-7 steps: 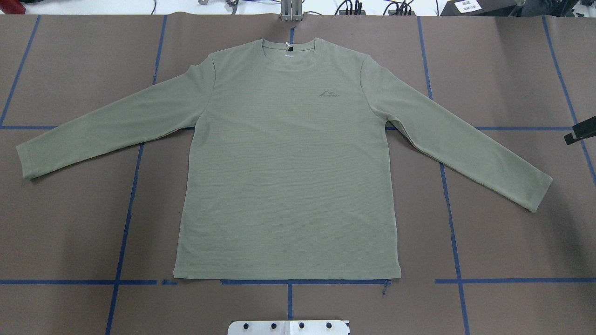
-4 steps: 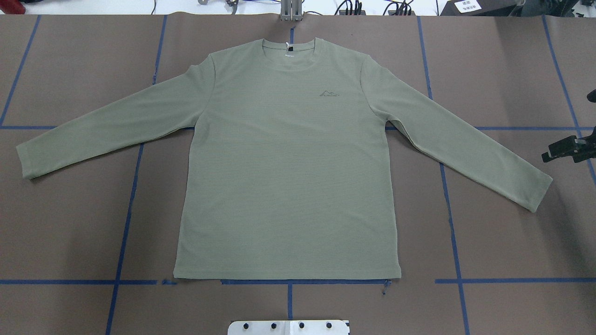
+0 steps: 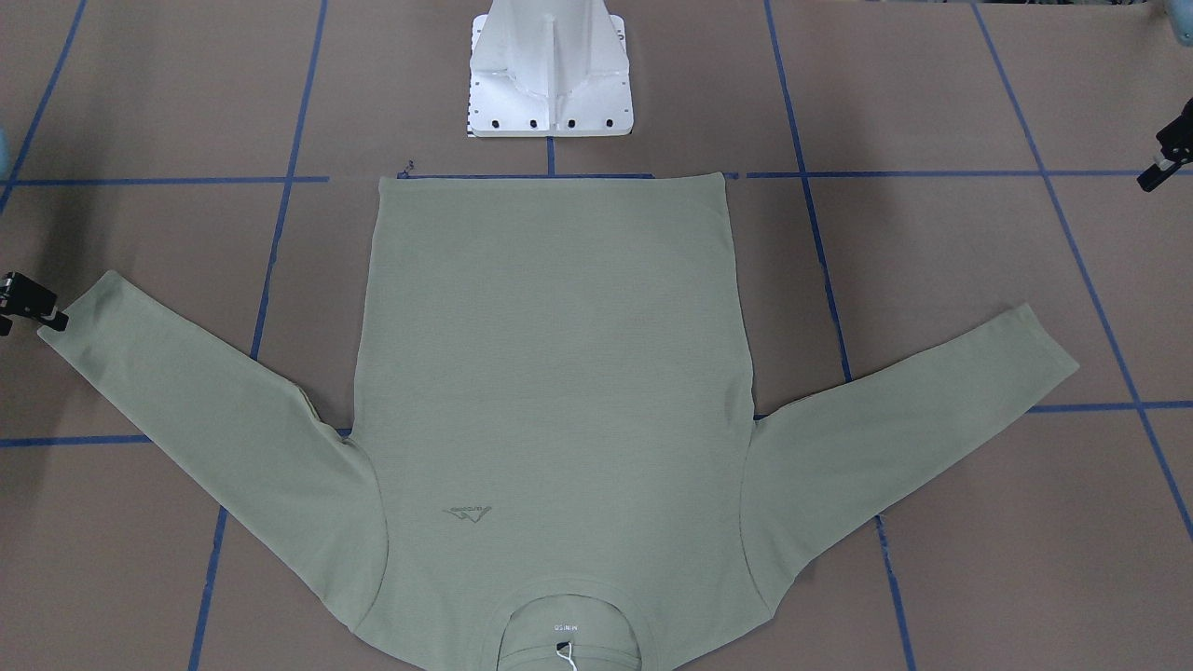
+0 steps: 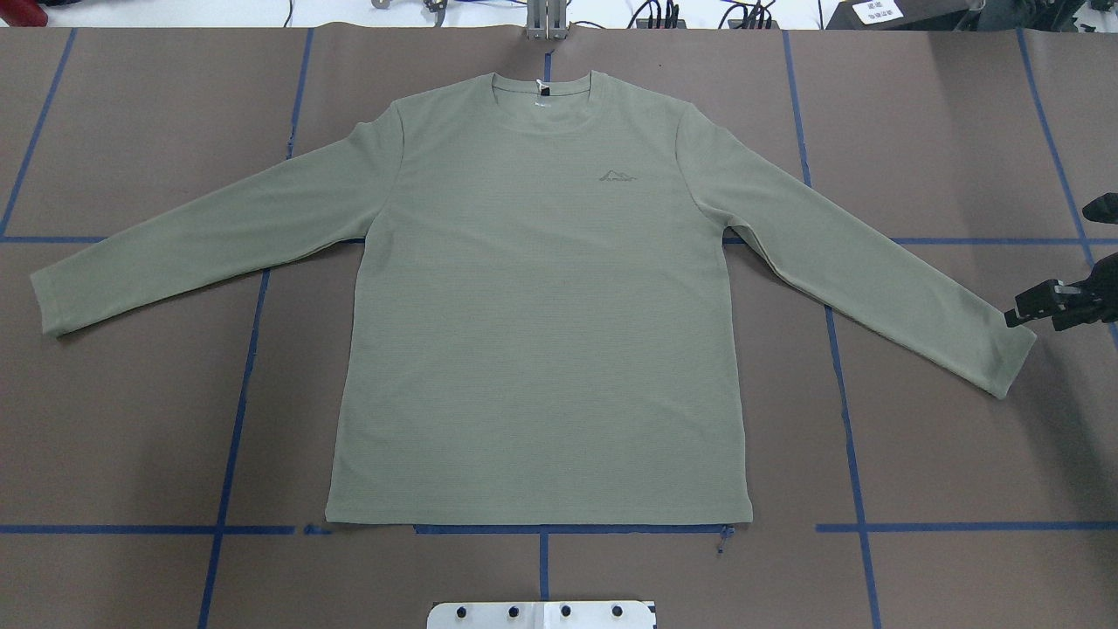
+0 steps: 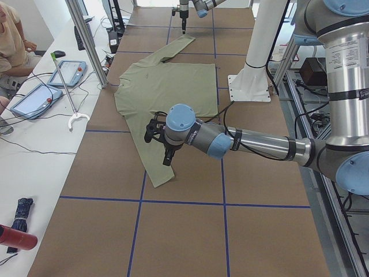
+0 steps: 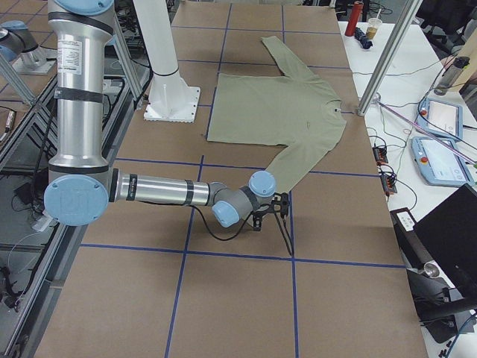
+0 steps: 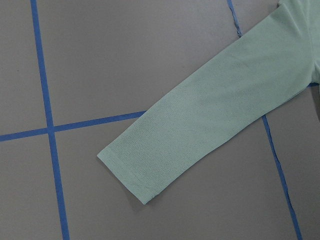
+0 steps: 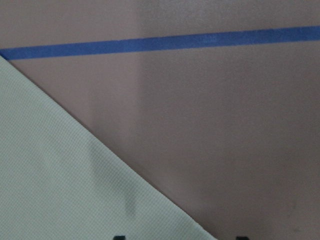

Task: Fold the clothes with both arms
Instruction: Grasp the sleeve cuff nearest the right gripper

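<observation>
Using the white base (image 4: 541, 614) as my anchor here. Just in front of it is the hem of the green shirt (image 4: 541, 332), running along a blue tape line (image 4: 148, 529) on the brown table (image 4: 131, 419). The shirt lies flat, chest side up, no folds in it yet, with the body stretching straight away from the base.

Further out, both sleeves angle off to the sides. Off to the base's right, the right gripper (image 4: 1039, 306) sits low at the edge of the right cuff (image 4: 1009, 367). Its wrist cam shows two dark fingertips (image 8: 118, 237) spread apart, one over fabric and one over bare table, so the jaws look parted with nothing in them. Off to the base's left, the left gripper (image 3: 1170, 157) hangs up above the table out by the left cuff (image 7: 130, 172). Its jaws are wide open.

Farthest from the base is the round collar (image 4: 541, 87) with its white label (image 3: 565, 628).
</observation>
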Tool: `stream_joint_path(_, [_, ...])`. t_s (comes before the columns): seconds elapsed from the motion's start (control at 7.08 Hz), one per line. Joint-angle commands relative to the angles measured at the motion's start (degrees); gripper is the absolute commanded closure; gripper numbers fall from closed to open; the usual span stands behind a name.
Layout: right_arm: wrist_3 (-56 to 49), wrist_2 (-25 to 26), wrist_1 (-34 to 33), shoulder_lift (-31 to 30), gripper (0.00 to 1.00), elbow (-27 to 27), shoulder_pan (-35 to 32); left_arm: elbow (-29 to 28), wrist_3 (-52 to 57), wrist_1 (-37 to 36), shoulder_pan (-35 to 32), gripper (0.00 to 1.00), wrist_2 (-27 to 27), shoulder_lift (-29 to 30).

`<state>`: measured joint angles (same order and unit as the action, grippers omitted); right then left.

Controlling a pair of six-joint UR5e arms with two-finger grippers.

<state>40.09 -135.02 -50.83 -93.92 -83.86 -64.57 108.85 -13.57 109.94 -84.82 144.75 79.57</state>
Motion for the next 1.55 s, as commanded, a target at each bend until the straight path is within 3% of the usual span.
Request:
stream_joint_path(0.0, [0.1,0.4,-0.1,-0.2,0.26,0.6,0.1,0.0,-0.1,0.0,-0.1,0.00,-0.1,0.0])
stream_joint_path(0.28, [0.1,0.4,-0.1,-0.4,0.31,0.7,0.2,0.0,-0.4,-0.1,0.0,0.00,-0.3,0.0])
stream_joint_path(0.99, [0.1,0.2,-0.1,0.1,0.31,1.4,1.3,0.0,-0.4,-0.1,-0.1,0.00,-0.3,-0.1])
stream_joint_path(1.41, [0.1,0.2,-0.1,0.2,0.51,1.6,1.5,0.0,-0.1,0.0,-0.1,0.00,-0.3,-0.4])
